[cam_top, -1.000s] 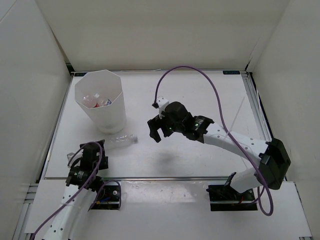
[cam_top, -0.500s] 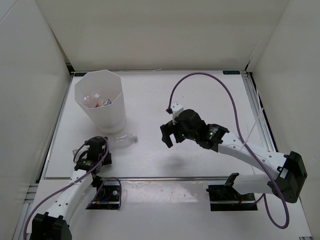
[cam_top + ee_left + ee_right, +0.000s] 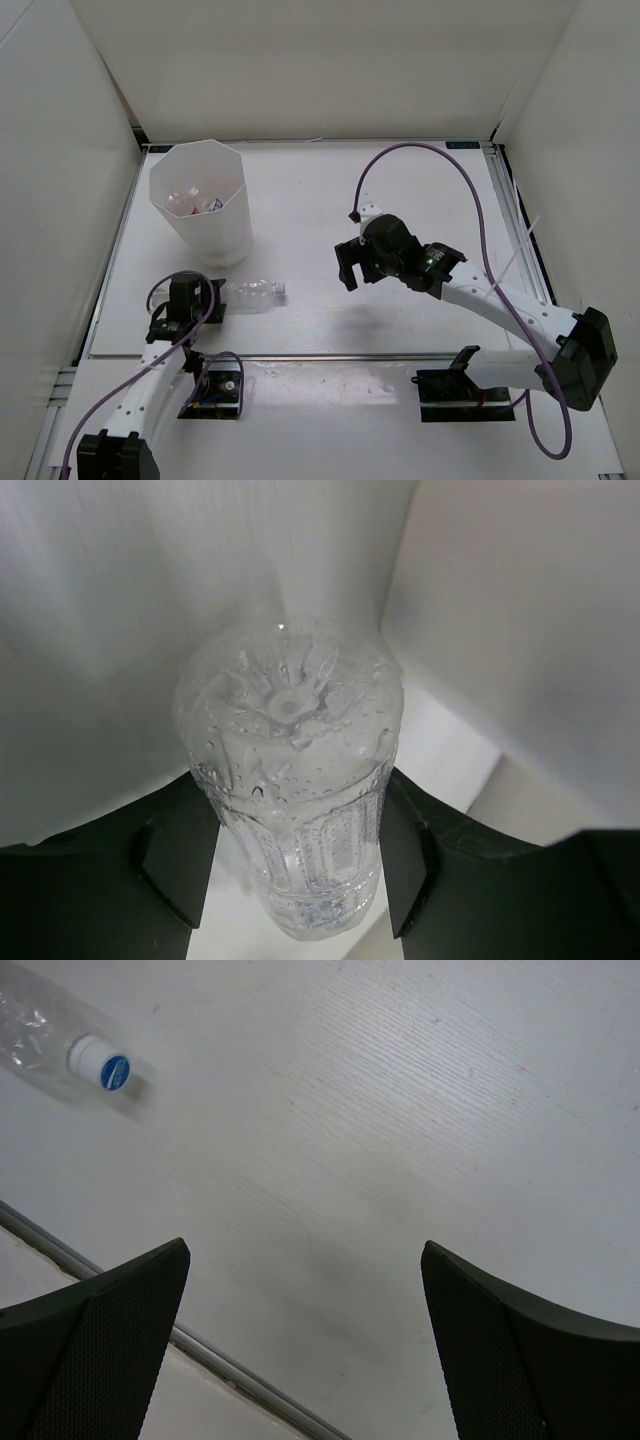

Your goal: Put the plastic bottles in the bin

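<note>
A clear unlabelled plastic bottle [image 3: 255, 293] lies on the table in front of the bin, its cap pointing right. My left gripper [image 3: 213, 298] is shut on its left end. In the left wrist view the ribbed bottle [image 3: 290, 770] fills the gap, with both black fingers [image 3: 180, 850] pressed to its sides. The tall white faceted bin [image 3: 232, 215] stands at the back left with other plastic bottles [image 3: 192, 201] inside. My right gripper [image 3: 350, 272] hangs open over the middle of the table, to the right of the bottle. The right wrist view shows the bottle's white cap [image 3: 101, 1066] at upper left, far from the right gripper [image 3: 305, 1340].
A metal rail [image 3: 230, 1375] runs along the table's near edge. White walls close in the table at the left, back and right. Purple cables loop above both arms [image 3: 430, 160].
My left gripper has reached forward and shut on the bottle, which has slid a little to the right. My right arm has drawn back to the right, still open.
</note>
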